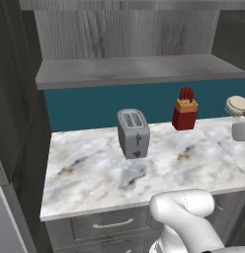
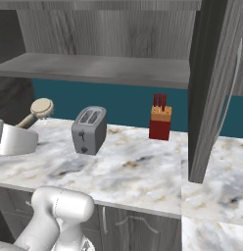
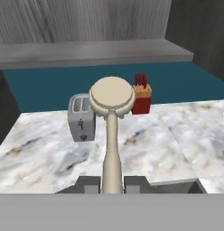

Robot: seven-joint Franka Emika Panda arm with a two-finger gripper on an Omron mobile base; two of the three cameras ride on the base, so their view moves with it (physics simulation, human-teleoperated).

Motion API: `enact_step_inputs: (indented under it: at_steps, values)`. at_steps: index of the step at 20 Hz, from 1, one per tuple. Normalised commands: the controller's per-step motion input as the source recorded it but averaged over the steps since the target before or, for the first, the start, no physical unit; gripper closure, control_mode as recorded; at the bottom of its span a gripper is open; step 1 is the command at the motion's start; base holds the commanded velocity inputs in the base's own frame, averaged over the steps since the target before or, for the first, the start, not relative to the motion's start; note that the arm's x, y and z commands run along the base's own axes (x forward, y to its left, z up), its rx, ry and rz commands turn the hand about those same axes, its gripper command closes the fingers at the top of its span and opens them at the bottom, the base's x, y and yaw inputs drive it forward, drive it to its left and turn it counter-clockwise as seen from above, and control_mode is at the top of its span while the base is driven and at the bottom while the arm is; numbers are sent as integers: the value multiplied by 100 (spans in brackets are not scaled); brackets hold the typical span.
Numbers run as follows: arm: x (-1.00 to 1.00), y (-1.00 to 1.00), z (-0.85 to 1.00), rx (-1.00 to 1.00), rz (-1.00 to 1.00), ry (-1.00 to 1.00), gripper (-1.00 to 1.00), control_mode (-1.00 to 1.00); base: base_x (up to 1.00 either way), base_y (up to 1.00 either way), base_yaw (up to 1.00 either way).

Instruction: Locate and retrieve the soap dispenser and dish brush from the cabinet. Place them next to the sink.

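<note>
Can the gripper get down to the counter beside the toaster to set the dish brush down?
Probably yes: the gripper holds the dish brush above the counter, which lies bare before the toaster.

A grey two-slot metal toaster [image 1: 133,133] stands upright on the white marble-patterned countertop [image 1: 90,170], toward its far side in front of the teal backsplash wall [image 1: 95,106]. To the right of the toaster, and apart from it, a dark red knife block with a tan top and red-handled knives [image 1: 185,112] stands close against the backsplash. Grey drawer fronts with metal handles [image 1: 112,225] run below the near counter edge.
</note>
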Motion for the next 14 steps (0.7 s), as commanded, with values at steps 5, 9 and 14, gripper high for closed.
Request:
enact_step_inputs:
  at_steps: [5,9,14]
  values:
    - [-36,10,-45,0,2,-3,100,-100,0,0,0]
    - [-4,16,-8,0,1,-2,100,-100,0,0,0]
    - [0,13,0,0,0,0,100,-100,0,0,0]
